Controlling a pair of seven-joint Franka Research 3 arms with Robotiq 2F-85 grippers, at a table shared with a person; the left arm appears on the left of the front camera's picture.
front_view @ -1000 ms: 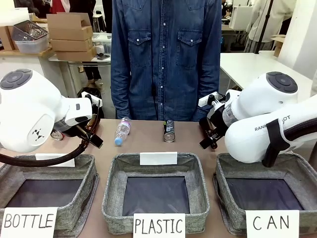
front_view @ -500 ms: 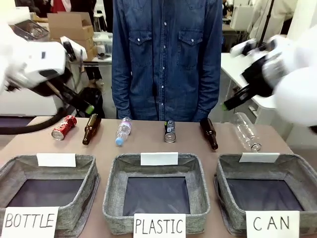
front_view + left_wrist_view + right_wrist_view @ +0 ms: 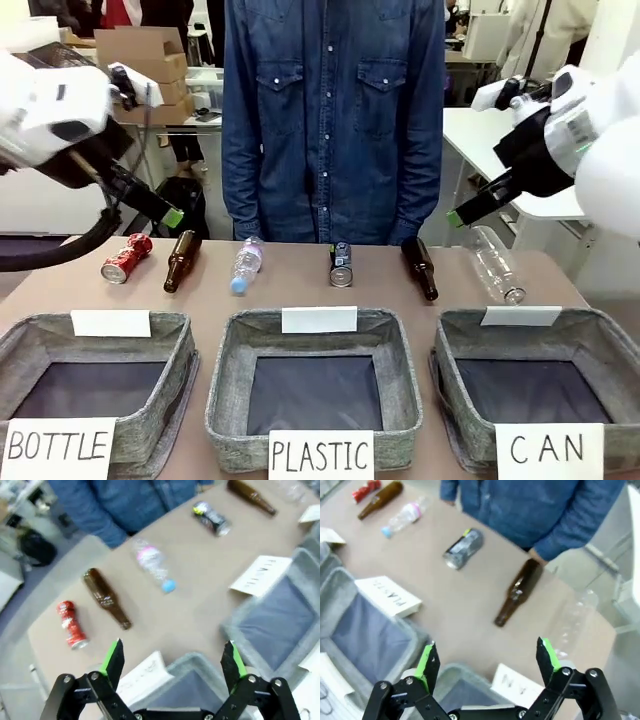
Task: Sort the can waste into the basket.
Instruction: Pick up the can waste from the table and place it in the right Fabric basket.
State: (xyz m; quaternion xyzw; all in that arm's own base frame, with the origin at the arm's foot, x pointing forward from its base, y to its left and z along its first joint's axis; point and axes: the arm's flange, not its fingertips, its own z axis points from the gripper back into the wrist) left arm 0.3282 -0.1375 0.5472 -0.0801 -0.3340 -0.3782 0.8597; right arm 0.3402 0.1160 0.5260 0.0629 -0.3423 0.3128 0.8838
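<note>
Left gripper [image 3: 174, 652]: jaws released wide, grasping nothing, raised above the brown table [image 3: 300, 295]. Right gripper [image 3: 486, 652]: likewise spread and empty. Dented red metal can [image 3: 127, 257] lies far left. Dark black-blue can with silver top [image 3: 342, 265] lies mid-row. Grey fabric square basket signed "CAN" [image 3: 610, 335] stands near right, both 2 cans outside it.

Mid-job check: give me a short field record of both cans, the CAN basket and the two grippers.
red can: on its side, left end of the row, beside a brown bottle
dark can: on its side, mid-row
CAN basket: right end, no cans inside
left gripper: open, holding nothing
right gripper: open, holding nothing
</note>
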